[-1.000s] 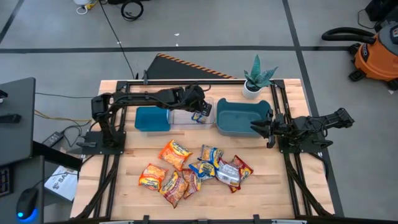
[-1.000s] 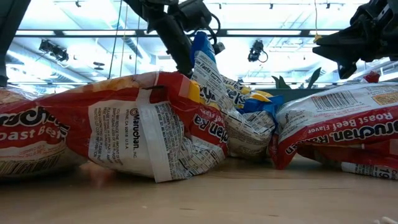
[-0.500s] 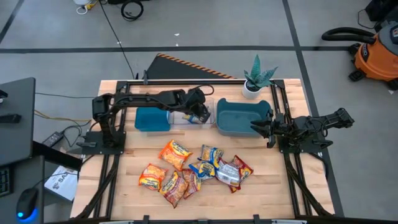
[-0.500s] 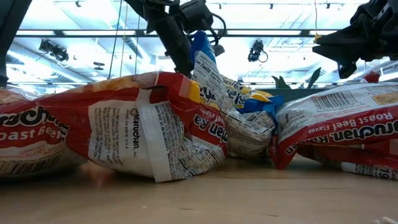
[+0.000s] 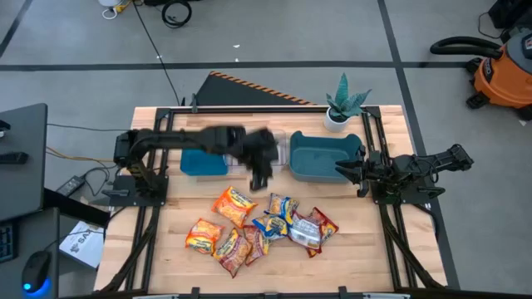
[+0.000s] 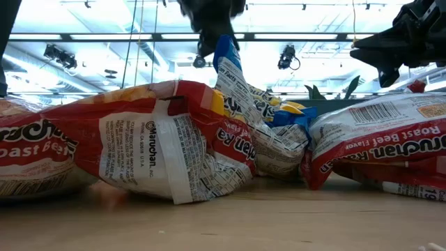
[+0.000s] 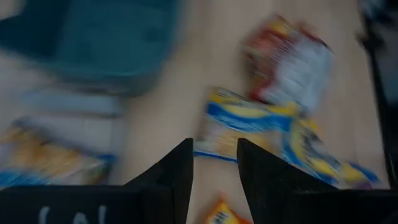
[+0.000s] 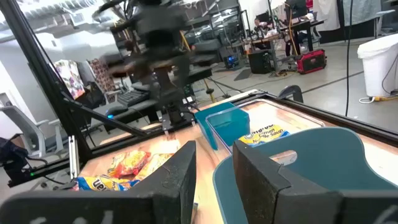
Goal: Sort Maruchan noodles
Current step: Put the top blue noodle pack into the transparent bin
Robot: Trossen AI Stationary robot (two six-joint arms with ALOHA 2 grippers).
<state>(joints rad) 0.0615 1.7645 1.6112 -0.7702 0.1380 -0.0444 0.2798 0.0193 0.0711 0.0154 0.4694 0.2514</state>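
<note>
Several Maruchan packets lie in a loose pile (image 5: 266, 226) on the near half of the table: orange-yellow ones (image 5: 234, 205), blue-and-yellow ones (image 5: 281, 208) and red/silver ones (image 5: 309, 231), some overlapping. One more blue-and-yellow packet (image 8: 267, 134) lies in the clear bin (image 5: 279, 141). My left gripper (image 5: 256, 178) is blurred, open and empty (image 7: 214, 158), above bare table between the bins and the pile. My right gripper (image 5: 341, 170) hangs open and empty (image 8: 214, 162) over the near rim of the right teal bin (image 5: 320, 158).
A second teal bin (image 5: 204, 159) stands left of the clear bin. A potted plant (image 5: 343, 104) sits at the far right corner. Bare wood shows along the table's near edge (image 5: 349, 266) and left of the pile.
My left gripper has swung from over the clear bin toward the table's near edge, fast enough to blur, and now hangs over the table near the pile. The blue-and-yellow packet it carried a second ago stays behind in the clear bin.
</note>
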